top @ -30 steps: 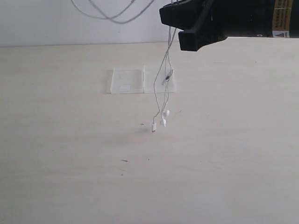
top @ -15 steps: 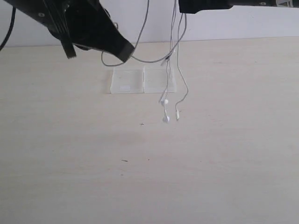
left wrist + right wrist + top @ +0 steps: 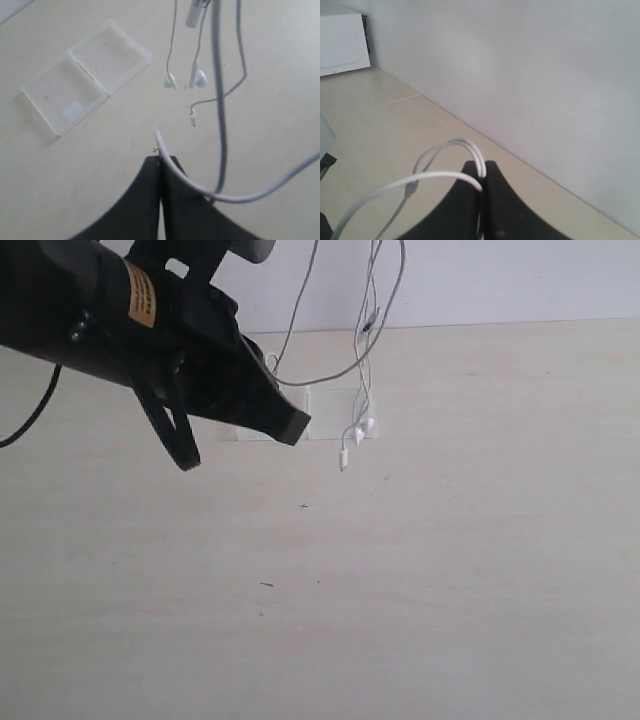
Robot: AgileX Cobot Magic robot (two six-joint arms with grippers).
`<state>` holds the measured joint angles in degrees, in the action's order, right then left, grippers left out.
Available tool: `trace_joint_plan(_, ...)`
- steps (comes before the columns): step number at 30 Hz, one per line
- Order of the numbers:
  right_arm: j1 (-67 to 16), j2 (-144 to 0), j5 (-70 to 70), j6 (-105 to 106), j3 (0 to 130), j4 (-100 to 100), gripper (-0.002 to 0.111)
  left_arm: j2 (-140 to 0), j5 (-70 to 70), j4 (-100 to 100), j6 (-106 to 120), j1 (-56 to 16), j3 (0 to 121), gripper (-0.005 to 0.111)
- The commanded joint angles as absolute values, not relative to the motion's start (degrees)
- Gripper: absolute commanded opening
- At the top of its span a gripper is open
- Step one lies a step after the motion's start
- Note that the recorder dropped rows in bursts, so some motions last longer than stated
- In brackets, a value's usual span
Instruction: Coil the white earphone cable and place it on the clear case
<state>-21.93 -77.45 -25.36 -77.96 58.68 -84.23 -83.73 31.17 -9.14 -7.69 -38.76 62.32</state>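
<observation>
I am pinching the cable (image 3: 218, 100) in my left tool (image 3: 160, 161) and right tool (image 3: 483, 175), both pressed together on it. It is hanging upright, earbuds (image 3: 200, 78) dangling beside the case (image 3: 85, 75) lying below on the table (image 3: 450, 570), likely nearer my left tool.

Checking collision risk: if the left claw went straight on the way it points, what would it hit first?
Probably the hanging end of the white cable, with the earbuds just beyond; otherwise the bare table. The left claw, shut on the cable, aims past the clear case. Depth is unclear.
</observation>
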Motion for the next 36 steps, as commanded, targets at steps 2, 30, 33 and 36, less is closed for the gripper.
trace_joint_plan(2,-21.81,-76.89,-25.07,-78.68,59.08,-84.56,0.0,-85.41,25.49,-8.77,-8.17,-38.79,59.15,0.0)
trace_joint_plan(30,-21.81,-76.89,-22.36,-81.24,59.29,-88.6,0.0,-82.91,22.98,-4.67,-11.06,-38.91,54.42,0.066)
trace_joint_plan(33,-21.81,-76.89,-22.63,-81.24,59.29,-88.6,0.0,-80.33,18.33,-4.67,-12.02,-38.91,53.15,0.066)
trace_joint_plan(36,-21.81,-76.89,-22.76,-81.66,59.29,-88.6,0.0,-78.21,14.92,-4.67,-12.58,-38.91,53.15,0.066)
